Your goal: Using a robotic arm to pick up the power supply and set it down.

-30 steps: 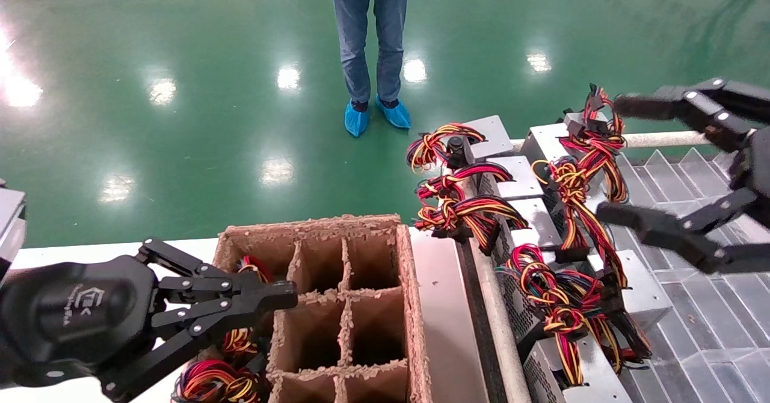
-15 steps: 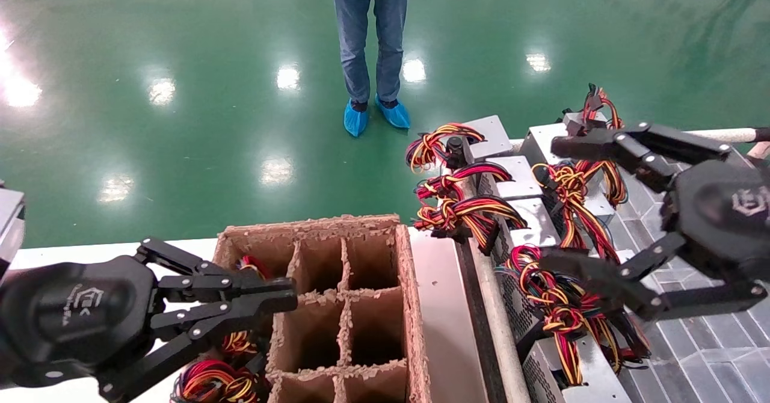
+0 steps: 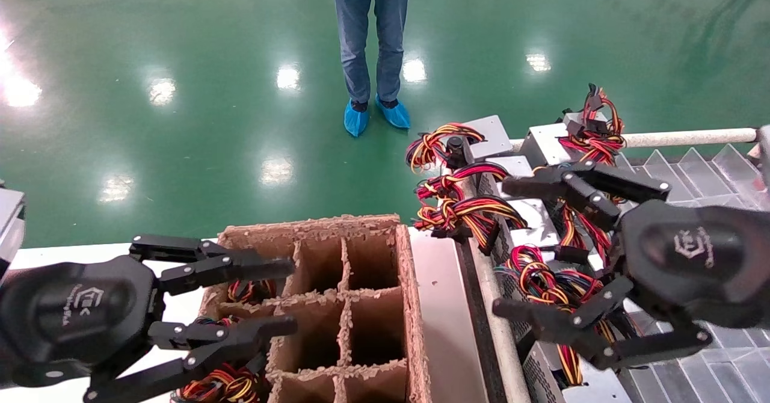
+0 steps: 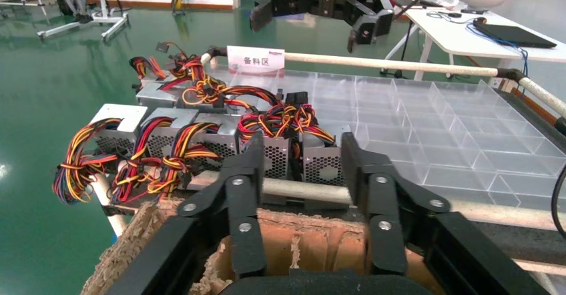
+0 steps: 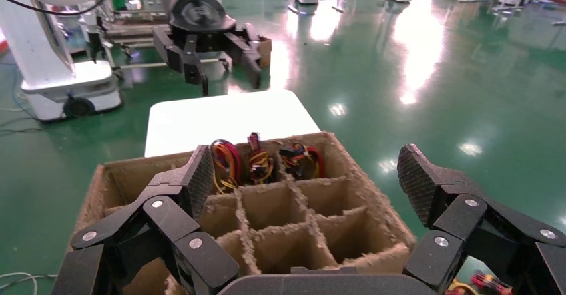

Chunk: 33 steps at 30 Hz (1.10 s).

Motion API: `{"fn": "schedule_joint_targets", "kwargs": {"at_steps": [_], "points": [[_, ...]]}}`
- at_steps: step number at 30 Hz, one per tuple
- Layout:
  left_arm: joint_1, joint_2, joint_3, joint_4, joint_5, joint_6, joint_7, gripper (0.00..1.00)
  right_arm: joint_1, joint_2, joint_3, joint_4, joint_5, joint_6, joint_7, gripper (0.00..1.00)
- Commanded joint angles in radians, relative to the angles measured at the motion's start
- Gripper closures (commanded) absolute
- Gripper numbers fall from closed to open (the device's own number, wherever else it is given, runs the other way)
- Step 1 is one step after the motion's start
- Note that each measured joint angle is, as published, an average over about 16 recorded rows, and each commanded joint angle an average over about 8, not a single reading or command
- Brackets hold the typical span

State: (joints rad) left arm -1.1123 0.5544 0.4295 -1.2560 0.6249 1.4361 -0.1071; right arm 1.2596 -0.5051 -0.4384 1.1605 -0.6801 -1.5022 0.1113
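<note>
We find the right gripper [image 3: 511, 249] spread wide, empty, over the power supply [image 3: 544, 234] at 3 o'clock of the divided carton [image 3: 403, 283]. Left gripper [image 3: 289, 295] also apart, at carton's 9 o'clock edge. Wired units occupy carton's left cells.

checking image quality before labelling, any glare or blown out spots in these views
Head view: bright lamp reflections dot the glossy green floor, strongest at the far left edge; the power supplies stay readable. Right wrist view: wide glare streaks on the floor and a washed-out white table. Left wrist view: even light, only faint sheen on the clear tray.
</note>
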Motion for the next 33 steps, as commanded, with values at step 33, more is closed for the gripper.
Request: {"fn": "schedule_joint_targets", "kwargs": {"at_steps": [33], "points": [[0.000, 0.000, 0.000, 0.000, 0.000, 0.000, 0.000, 0.00, -0.196, -0.112, 0.169, 0.130, -0.055, 0.007, 0.079, 0.00]]}}
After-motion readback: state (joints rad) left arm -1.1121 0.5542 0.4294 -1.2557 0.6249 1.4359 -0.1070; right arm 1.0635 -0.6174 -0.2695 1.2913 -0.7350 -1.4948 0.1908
